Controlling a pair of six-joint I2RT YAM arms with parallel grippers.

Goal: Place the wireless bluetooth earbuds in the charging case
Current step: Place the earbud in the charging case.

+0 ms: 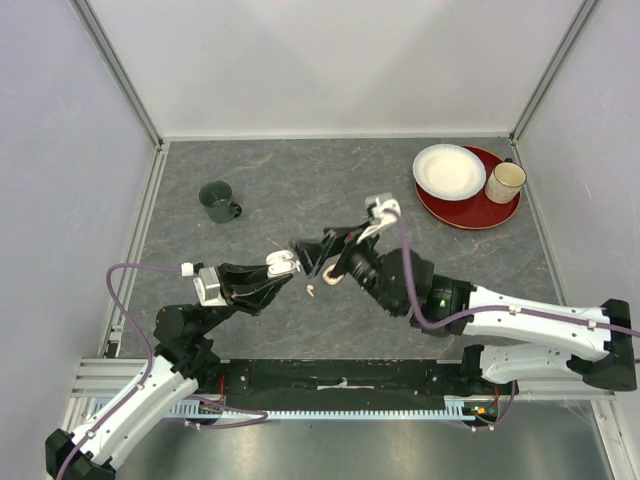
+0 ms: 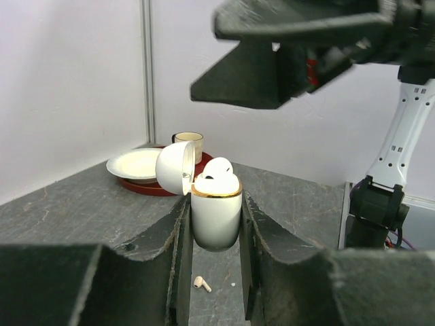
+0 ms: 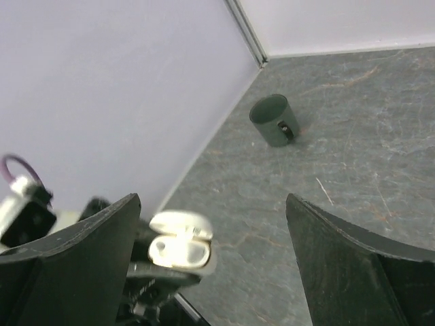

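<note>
My left gripper (image 2: 214, 204) is shut on the white charging case (image 2: 216, 219), which stands upright between its fingers above the table. The lid (image 2: 174, 168) is swung open to the left. One white earbud (image 2: 219, 170) sits in the top of the case, its head sticking out. A second, pale earbud (image 2: 202, 284) lies on the table below the case; from above this earbud (image 1: 311, 291) shows just right of the case (image 1: 283, 264). My right gripper (image 3: 214, 268) hangs open right next to the case (image 3: 178, 250), nothing between its fingers.
A dark green mug (image 1: 217, 200) stands at the back left. At the back right a red plate (image 1: 480, 212) carries a white bowl (image 1: 449, 171) and a cream cup (image 1: 505, 182). Walls close in the table on three sides.
</note>
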